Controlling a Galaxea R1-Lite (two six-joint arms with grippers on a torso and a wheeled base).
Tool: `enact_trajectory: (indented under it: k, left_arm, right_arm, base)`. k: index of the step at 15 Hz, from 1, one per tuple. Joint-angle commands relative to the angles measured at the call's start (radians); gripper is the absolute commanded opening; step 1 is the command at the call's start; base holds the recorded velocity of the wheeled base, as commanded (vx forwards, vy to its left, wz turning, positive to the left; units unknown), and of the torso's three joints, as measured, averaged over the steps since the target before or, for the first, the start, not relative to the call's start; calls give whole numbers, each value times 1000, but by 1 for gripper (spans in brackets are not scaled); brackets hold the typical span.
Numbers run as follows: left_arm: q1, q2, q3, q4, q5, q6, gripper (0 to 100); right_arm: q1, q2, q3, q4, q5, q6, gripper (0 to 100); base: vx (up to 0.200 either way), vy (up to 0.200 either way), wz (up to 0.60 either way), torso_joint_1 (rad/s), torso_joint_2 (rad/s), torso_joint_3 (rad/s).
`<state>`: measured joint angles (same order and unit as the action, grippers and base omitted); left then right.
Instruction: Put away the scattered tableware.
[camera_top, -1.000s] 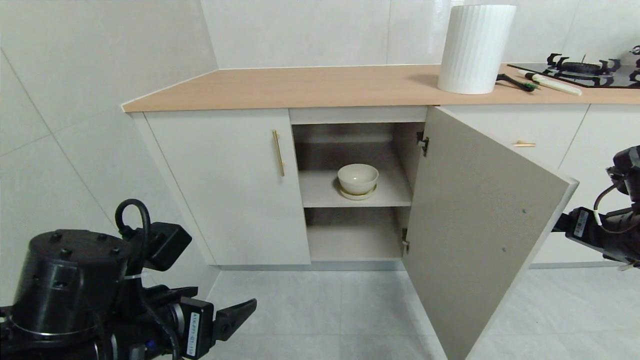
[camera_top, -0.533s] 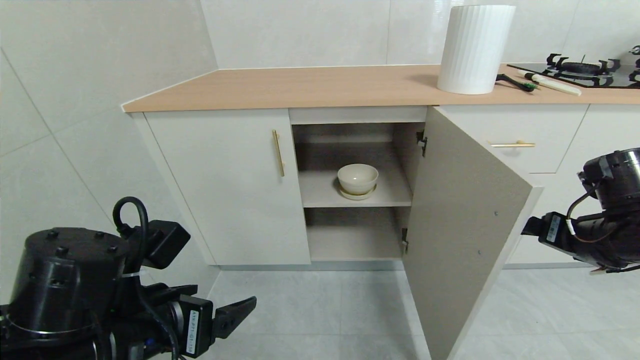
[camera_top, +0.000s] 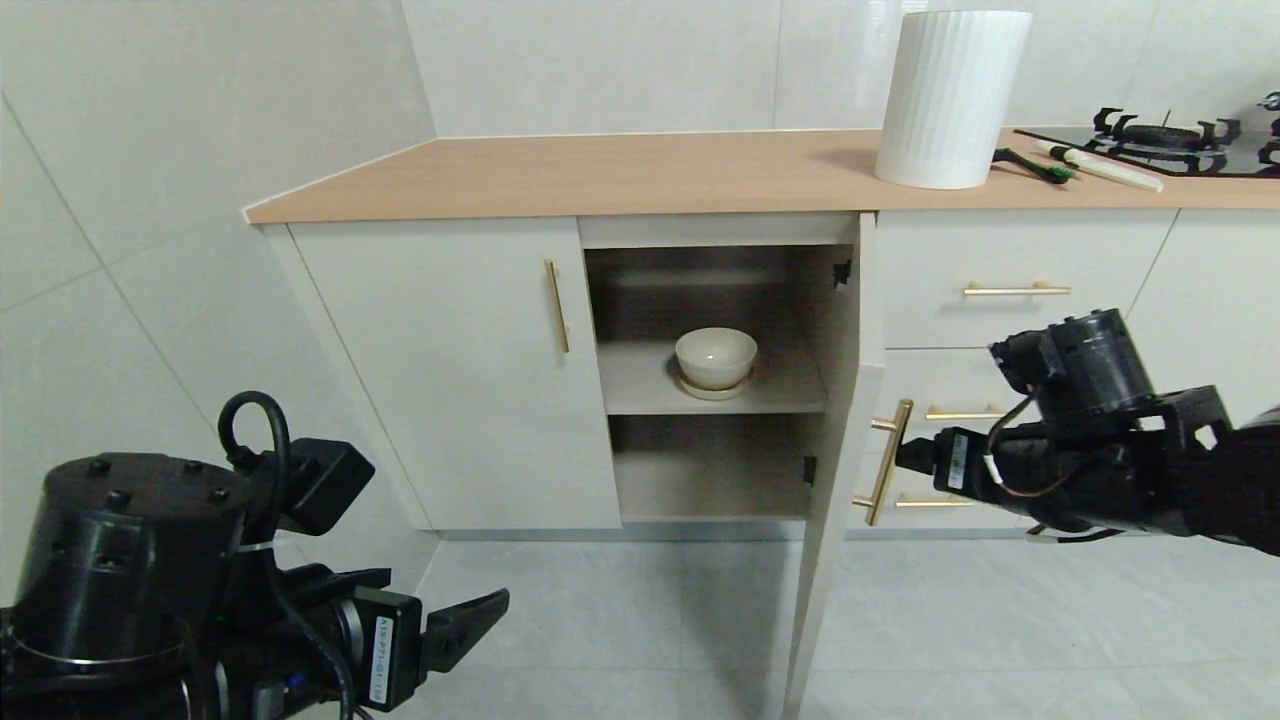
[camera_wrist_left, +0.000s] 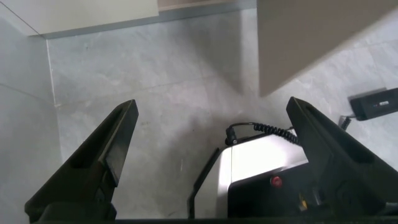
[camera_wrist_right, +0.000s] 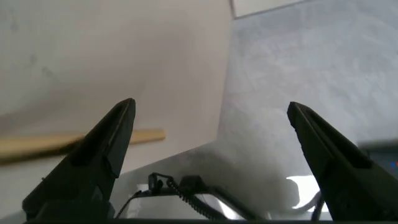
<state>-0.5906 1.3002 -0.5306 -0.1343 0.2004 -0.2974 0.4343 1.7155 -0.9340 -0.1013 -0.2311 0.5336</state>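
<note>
Round glossy bowl (camera_top: 715, 356), perhaps ceramic.

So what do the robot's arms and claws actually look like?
Both are matte black with chunky cylindrical joints. The left arm carries a looped black cable, the right arm a thin pale wire. The left gripper and right gripper each have two wedge-shaped black fingers.

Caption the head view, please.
Open right gripper beside the gold bar handle of the ajar white cabinet door; cream ceramic bowl on its saucer inside.
</note>
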Motion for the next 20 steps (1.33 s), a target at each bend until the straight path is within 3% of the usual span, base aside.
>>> enact_trajectory:
  k: [1, 6, 17, 20]
  left_arm:
    - [0, -6, 0, -1, -1, 0, 100]
    - [12, -6, -3, -24, 1, 0, 100]
    - [23, 4, -2, -24, 1, 1, 100]
    - [26, 13, -2, -22, 1, 1, 100]
  right_arm:
    - [57, 176, -137, -9, 1, -11, 100]
    - [67, 319, -328, -11, 1, -46, 100]
    - [70, 354, -330, -14, -1, -41, 100]
    - [70, 358, -330, -15, -1, -40, 100]
  base:
    - [0, 0, 0, 0, 0, 0]
    - [0, 0, 0, 0, 0, 0]
    - [0, 0, 0, 0, 0, 0]
    - [200, 0, 0, 1, 2, 2]
